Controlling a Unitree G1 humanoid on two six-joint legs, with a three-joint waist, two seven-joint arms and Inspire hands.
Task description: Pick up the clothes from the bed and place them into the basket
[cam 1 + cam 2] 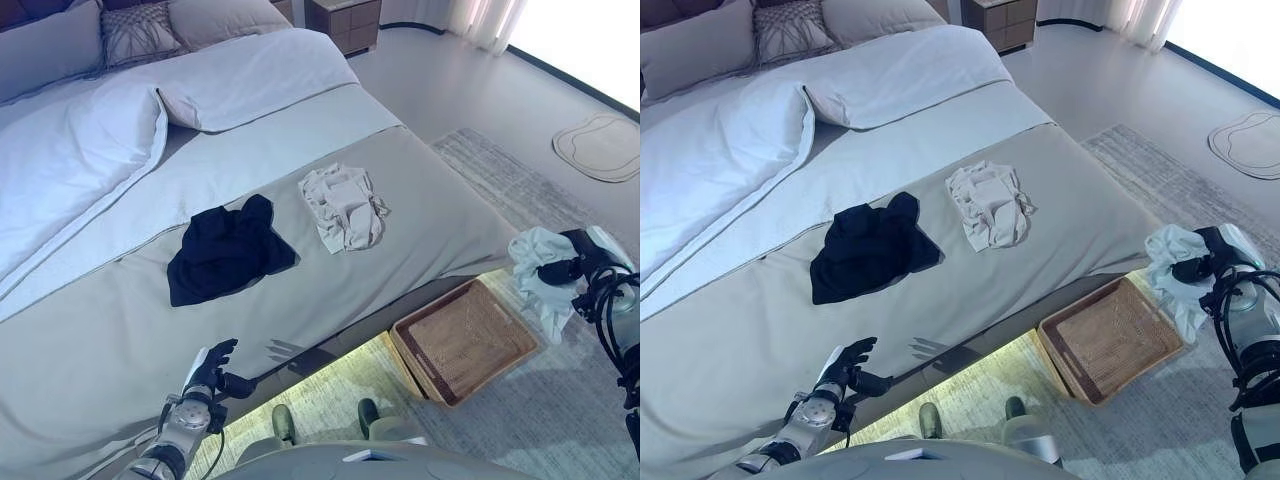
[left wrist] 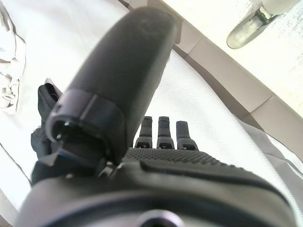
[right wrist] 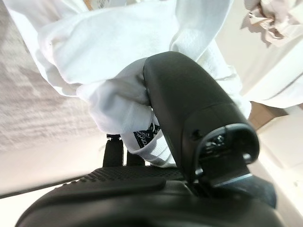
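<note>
Bedside rug, robot hand (image 1: pixel 1196 268) gripping white garment (image 1: pixel 1167 258) (beside basket (image 1: pixel 1110 341))

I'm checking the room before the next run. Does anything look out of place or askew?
Two garments lie crumpled on the bed: a black one and a whitish one. The basket sits askew on the rug, still empty. The right robot hand grips a white garment beside it. The left robot hand is idle.

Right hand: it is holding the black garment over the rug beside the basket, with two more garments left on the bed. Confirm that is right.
Not quite. The right hand holds a white garment, as its wrist view shows. The black garment lies on the bed beside a cream garment. The rest holds: the hand is over the rug beside the basket.
</note>
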